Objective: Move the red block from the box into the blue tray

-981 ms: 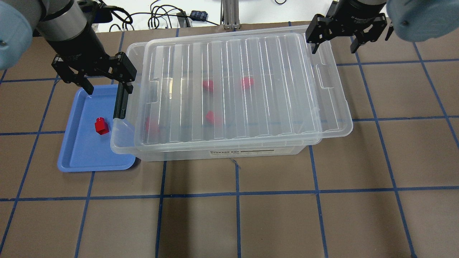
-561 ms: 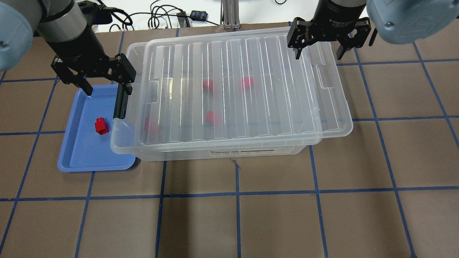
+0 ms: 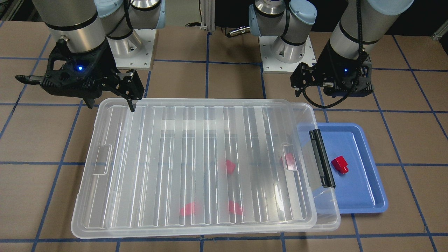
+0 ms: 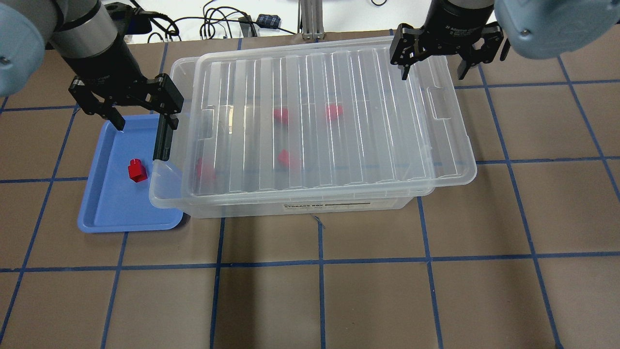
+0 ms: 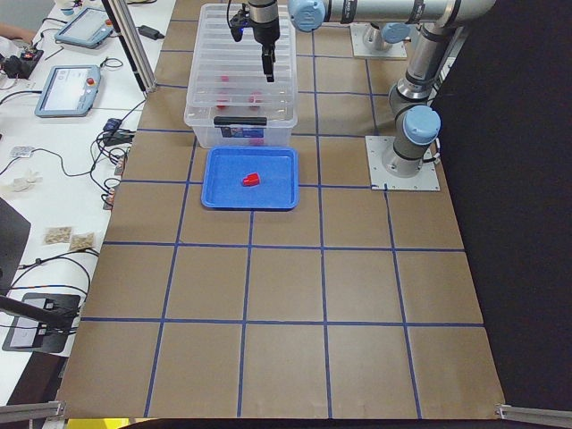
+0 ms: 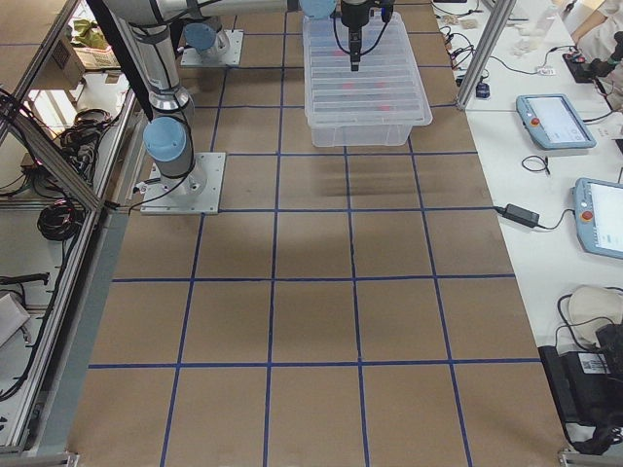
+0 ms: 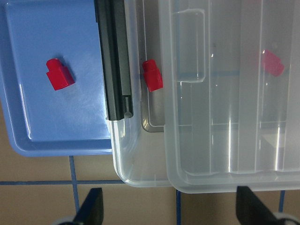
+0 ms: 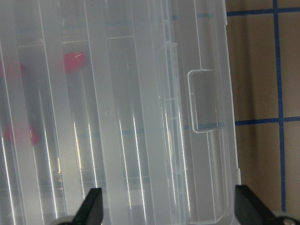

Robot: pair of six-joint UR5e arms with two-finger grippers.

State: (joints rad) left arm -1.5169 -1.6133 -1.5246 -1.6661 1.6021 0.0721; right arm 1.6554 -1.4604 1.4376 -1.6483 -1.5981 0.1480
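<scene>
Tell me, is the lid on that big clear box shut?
Not fully. The lid lies on the box but sits offset away from the blue tray, leaving an uncovered strip beside the black latch bar.

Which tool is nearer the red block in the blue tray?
Left. The left tool hangs over the latch end of the box, beside the blue tray; the right tool hangs far off, over the box.
</scene>
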